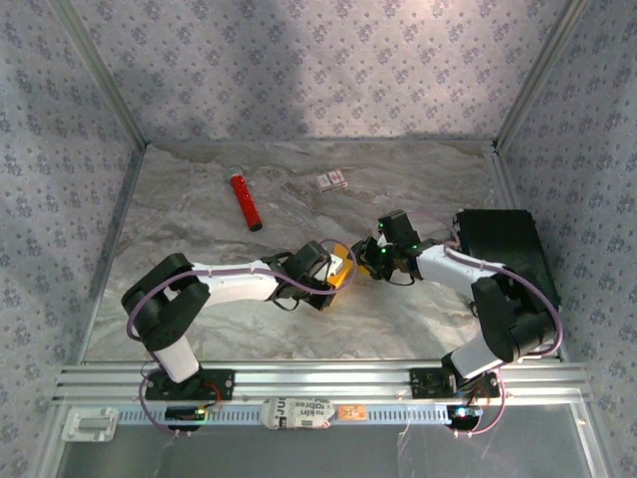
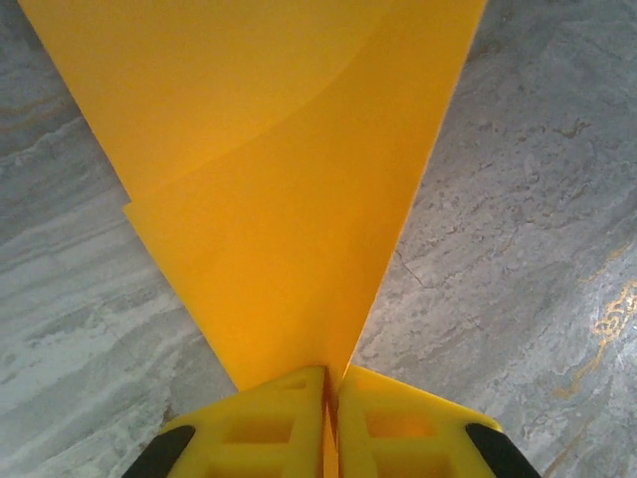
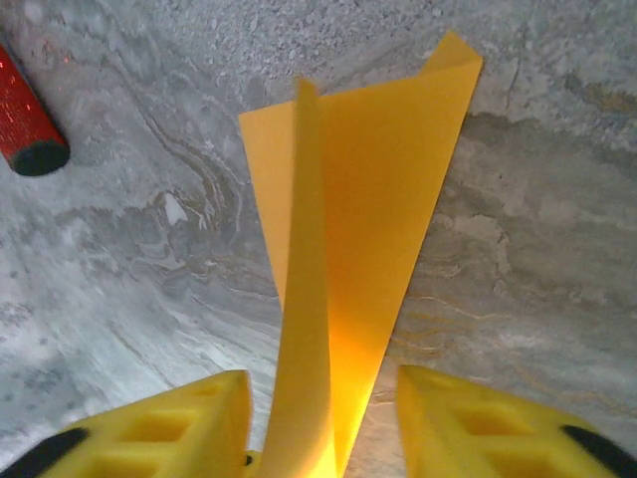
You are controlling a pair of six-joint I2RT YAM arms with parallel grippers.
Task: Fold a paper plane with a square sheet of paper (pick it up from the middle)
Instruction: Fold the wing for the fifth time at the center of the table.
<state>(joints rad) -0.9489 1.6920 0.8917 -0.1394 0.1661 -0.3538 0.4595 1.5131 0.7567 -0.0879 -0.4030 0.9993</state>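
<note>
Left gripper (image 2: 330, 383): the two yellow fingers (image 2: 269, 428) are pressed flat together, pinching the narrow end of the orange-yellow paper (image 2: 289, 229). From the pinch the paper fans out wider away from the fingers. It lies in layers, with a small step on its left edge and a curved edge of an upper layer across it. Right gripper (image 3: 323, 383): its fingers (image 3: 468, 418) stand apart, and the folded paper (image 3: 378, 199) runs up between them with a sliver of gap on each side, so there is no clamp there. In that wrist view a thin ridge of paper stands on edge and a broader flap leans right, ending in a pointed corner. From overhead the left gripper (image 1: 341, 267) and the right gripper (image 1: 370, 254) meet nose to nose near the middle of the marbled table (image 1: 199, 239), slightly right of centre, and the paper is a small yellow patch between them. Further out, a red tube (image 1: 246, 202) lies far left of the grippers; its dark end also shows in the right wrist view (image 3: 25, 119). A small white card (image 1: 331, 180) sits further back. A black box (image 1: 503, 249) sits at the right edge.
</note>
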